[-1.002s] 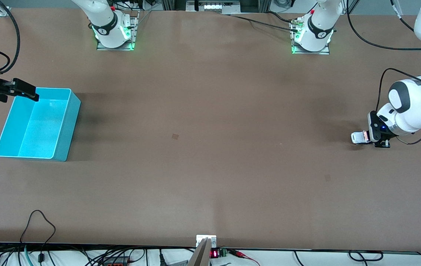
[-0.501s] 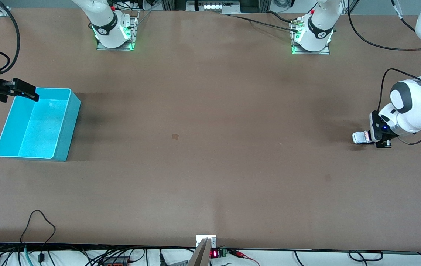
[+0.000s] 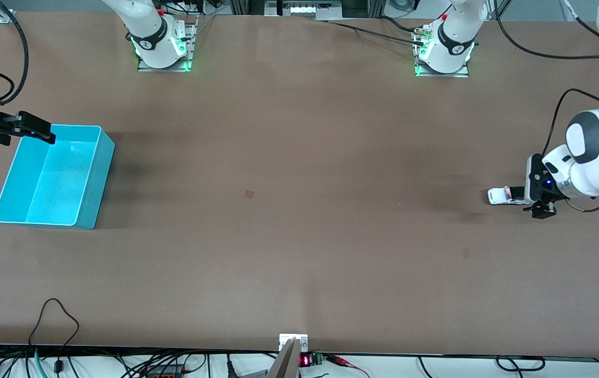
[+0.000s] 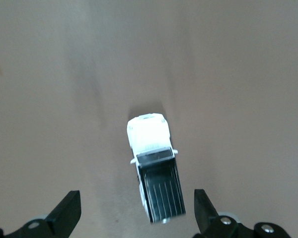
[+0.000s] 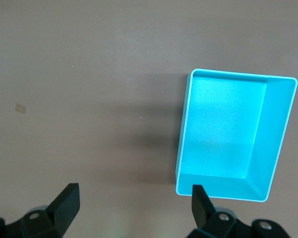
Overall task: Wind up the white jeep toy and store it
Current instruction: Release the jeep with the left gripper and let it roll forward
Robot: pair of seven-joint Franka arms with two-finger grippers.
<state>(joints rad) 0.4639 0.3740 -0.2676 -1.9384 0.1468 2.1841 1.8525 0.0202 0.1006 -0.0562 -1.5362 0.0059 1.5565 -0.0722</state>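
White jeep toy free below open left hand.

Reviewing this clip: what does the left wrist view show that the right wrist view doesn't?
Only the left wrist view shows the white jeep toy on the table, lying below the open left gripper's fingers, untouched. Only the right wrist view shows the empty turquoise bin under the open right gripper, which waits. Both show bare brown table.
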